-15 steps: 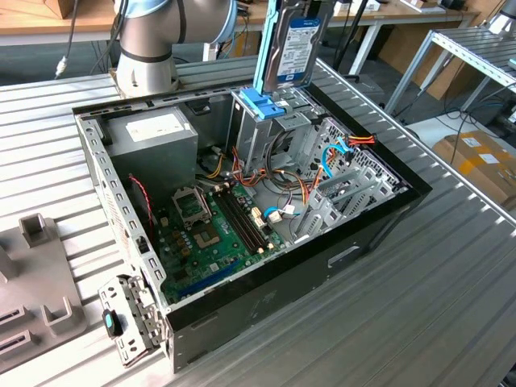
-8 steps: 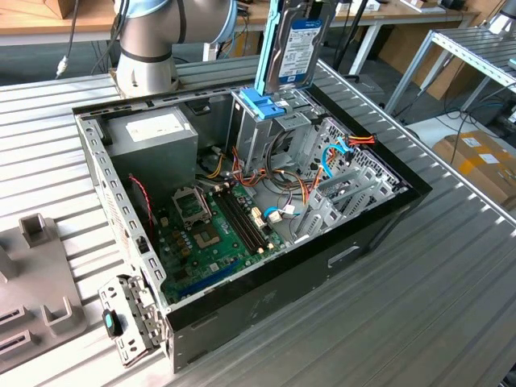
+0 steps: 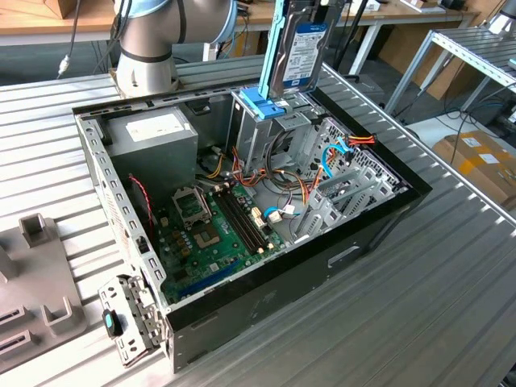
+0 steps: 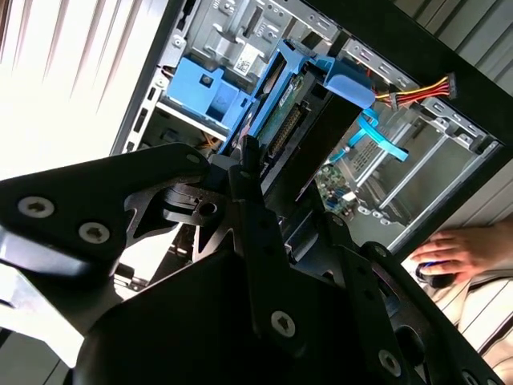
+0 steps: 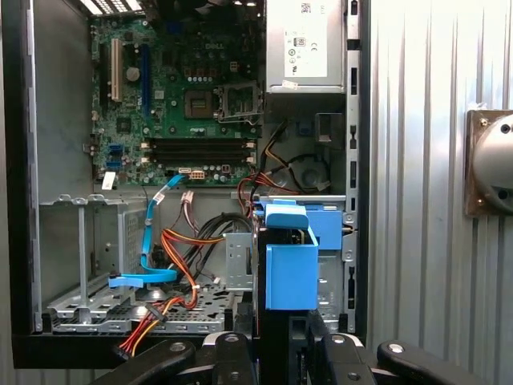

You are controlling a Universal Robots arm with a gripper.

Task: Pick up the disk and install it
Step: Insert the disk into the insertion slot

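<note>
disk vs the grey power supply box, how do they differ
Pose: the disk stands on edge over the drive cage; the power supply box sits in a corner of the case. Size: the disk is thin, the power supply box far bulkier. Look: the disk has a blue side rail and a blue band on its label; the power supply box has neither. Both are grey metal with a white label.
</note>
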